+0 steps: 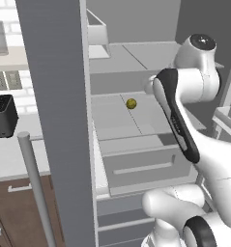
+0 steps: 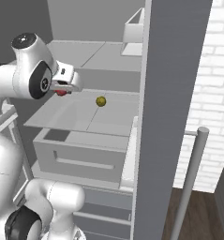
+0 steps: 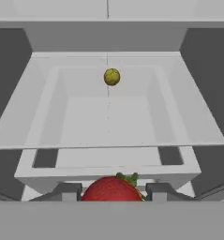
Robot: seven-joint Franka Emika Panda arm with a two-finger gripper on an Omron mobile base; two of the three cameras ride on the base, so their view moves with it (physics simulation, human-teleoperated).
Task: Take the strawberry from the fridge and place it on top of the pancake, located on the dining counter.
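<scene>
The strawberry (image 3: 112, 189), red with a green leafy top, sits between my gripper's (image 3: 113, 192) two dark fingertips (image 3: 69, 191), and the gripper is shut on it. In the right base view the strawberry (image 2: 61, 92) peeks out red under the hand, in front of the fridge's (image 2: 174, 93) open compartment, above the pale grey shelf (image 3: 108, 122). The pancake and the dining counter are out of view.
A yellow-green ball (image 3: 112, 77) (image 1: 131, 103) (image 2: 100, 101) lies further back on the same shelf. A pale drawer (image 2: 80, 154) juts out below it. The open grey doors (image 1: 54, 96) with long bar handles (image 1: 37, 188) (image 2: 190, 183) flank the arm. A black appliance (image 1: 1, 116) stands on the white counter at left.
</scene>
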